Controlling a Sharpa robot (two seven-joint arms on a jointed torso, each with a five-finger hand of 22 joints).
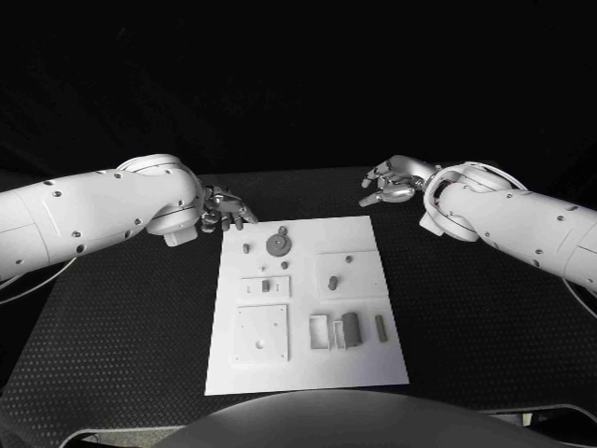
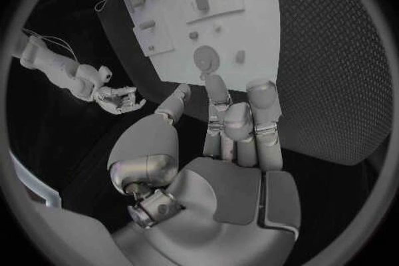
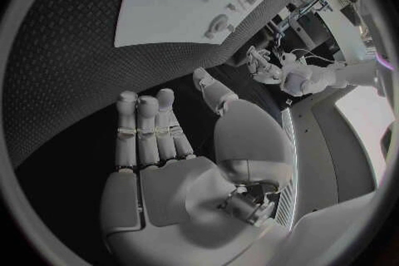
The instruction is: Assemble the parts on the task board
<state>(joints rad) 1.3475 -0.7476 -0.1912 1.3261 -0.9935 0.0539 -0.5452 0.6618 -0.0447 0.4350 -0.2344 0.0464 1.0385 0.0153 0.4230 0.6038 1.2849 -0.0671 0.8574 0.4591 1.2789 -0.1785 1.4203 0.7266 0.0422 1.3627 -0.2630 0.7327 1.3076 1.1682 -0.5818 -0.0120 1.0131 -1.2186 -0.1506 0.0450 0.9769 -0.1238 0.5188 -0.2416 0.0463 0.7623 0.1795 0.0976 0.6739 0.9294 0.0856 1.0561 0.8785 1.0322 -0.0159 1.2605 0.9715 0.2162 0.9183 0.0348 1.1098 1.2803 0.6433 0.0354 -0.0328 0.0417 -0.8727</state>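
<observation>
Black counter [image 1: 137,317] carried the task board [image 1: 366,364] between both empty, loosely spread robot hands, left [image 1: 222,211] and right [image 1: 393,181].

Surfaces: matt board, textured counter, metal hands

Task board [image 1: 366,359] smooth matt white; counter [image 1: 487,317] black, rough woven-looking texture; left hand [image 2: 237,130] and right hand [image 3: 158,139] satin silver metal.
</observation>
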